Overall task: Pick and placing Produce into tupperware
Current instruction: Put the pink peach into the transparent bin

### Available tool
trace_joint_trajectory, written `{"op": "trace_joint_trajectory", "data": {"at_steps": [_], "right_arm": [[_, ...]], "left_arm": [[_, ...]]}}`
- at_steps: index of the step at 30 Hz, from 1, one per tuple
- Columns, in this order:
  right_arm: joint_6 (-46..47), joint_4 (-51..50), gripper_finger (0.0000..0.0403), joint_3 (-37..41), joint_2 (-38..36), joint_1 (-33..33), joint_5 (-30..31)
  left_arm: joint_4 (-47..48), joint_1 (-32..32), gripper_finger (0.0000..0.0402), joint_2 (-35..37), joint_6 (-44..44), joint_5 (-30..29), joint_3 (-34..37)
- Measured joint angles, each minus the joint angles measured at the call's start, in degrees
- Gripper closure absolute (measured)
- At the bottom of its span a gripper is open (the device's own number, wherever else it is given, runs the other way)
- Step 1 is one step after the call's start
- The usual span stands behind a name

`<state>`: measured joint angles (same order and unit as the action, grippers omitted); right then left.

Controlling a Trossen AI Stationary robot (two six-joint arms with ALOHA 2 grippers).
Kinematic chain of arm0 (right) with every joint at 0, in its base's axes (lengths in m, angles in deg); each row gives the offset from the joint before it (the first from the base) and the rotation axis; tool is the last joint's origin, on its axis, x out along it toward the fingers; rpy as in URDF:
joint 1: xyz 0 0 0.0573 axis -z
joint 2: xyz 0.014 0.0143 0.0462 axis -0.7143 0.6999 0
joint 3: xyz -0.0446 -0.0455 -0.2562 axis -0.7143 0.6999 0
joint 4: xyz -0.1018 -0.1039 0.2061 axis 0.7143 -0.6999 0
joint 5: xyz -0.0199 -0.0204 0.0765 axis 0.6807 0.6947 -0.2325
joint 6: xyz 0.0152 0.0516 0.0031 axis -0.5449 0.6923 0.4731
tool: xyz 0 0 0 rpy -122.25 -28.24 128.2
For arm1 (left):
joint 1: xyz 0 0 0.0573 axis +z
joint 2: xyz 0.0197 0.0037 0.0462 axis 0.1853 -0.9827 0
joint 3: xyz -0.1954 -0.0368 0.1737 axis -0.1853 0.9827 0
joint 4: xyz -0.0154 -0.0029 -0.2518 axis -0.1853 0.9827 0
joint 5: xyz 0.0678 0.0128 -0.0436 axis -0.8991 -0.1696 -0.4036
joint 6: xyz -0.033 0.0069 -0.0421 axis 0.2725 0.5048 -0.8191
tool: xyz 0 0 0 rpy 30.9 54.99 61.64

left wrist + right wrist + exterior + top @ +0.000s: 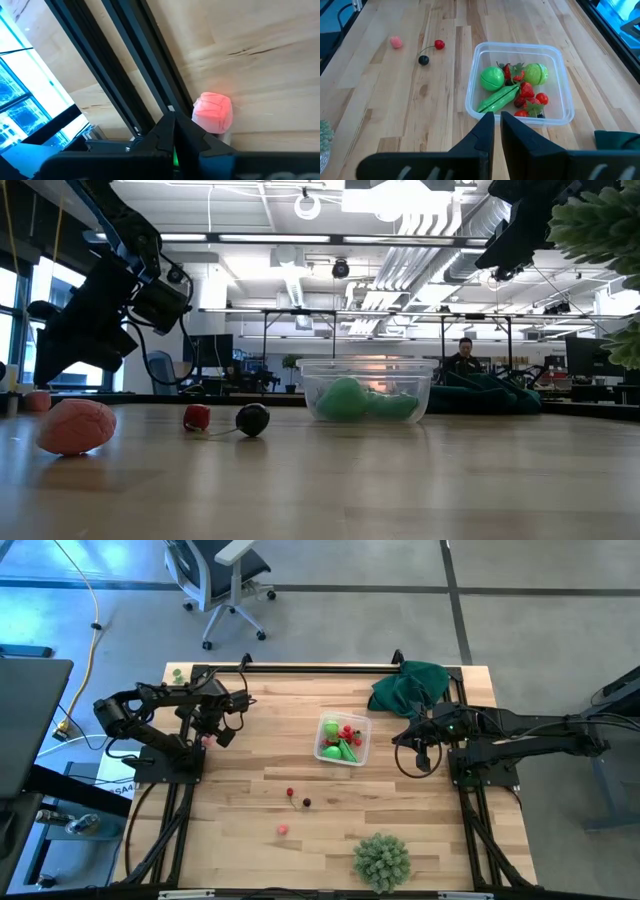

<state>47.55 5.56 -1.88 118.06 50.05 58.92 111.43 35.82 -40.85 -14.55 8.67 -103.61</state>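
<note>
The clear tupperware (343, 740) stands mid-table and holds green and red produce (512, 87). Loose on the wood lie a red cherry (290, 792), a dark one (307, 802) and a pink piece (283, 829). They also show in the low view: red (197, 417), dark (252, 419), pink (76, 426). Another pink piece (212, 112) lies by the table's left edge. My left gripper (175, 122) is shut and hovers just above and beside it. My right gripper (497, 120) is shut and empty, raised to the right of the tupperware.
A pale-green spiky ball (381, 860) sits at the near edge. A dark green cloth (410, 688) lies at the far right corner. Black frame rails (125, 75) run along the table's left edge. An office chair (225, 580) stands beyond the table.
</note>
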Motion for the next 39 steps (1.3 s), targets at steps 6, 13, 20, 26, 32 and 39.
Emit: {"op": "trace_joint_trajectory", "data": {"at_steps": [6, 13, 20, 26, 32, 39], "right_arm": [[-0.02, 0.00, 0.0379, -0.01, -0.01, 0.00, 0.00], [-0.02, 0.00, 0.0379, -0.01, 0.01, 0.00, 0.01], [-0.02, 0.00, 0.0379, -0.01, -0.01, 0.00, -0.01], [-0.02, 0.00, 0.0379, 0.00, -0.01, -0.02, 0.00], [-0.01, 0.00, 0.0379, 0.01, 0.00, -0.02, 0.02], [-0.01, 0.00, 0.0379, 0.01, -0.02, -0.01, 0.01]], "left_arm": [[-0.18, 0.00, 0.0399, 0.00, -1.02, -0.33, 0.13], [-2.91, 0.09, 0.0400, 0.00, -0.94, -0.74, 3.84], [-3.12, 1.27, 0.0401, 0.00, -0.44, -0.87, 3.78], [-3.59, 1.11, 0.0401, 0.00, 0.07, -0.34, 3.78], [-4.94, 1.11, 0.0401, 0.00, 2.37, 1.53, 3.78], [-5.68, 1.11, 0.0401, 0.04, 4.88, 3.78, 3.69]]}}
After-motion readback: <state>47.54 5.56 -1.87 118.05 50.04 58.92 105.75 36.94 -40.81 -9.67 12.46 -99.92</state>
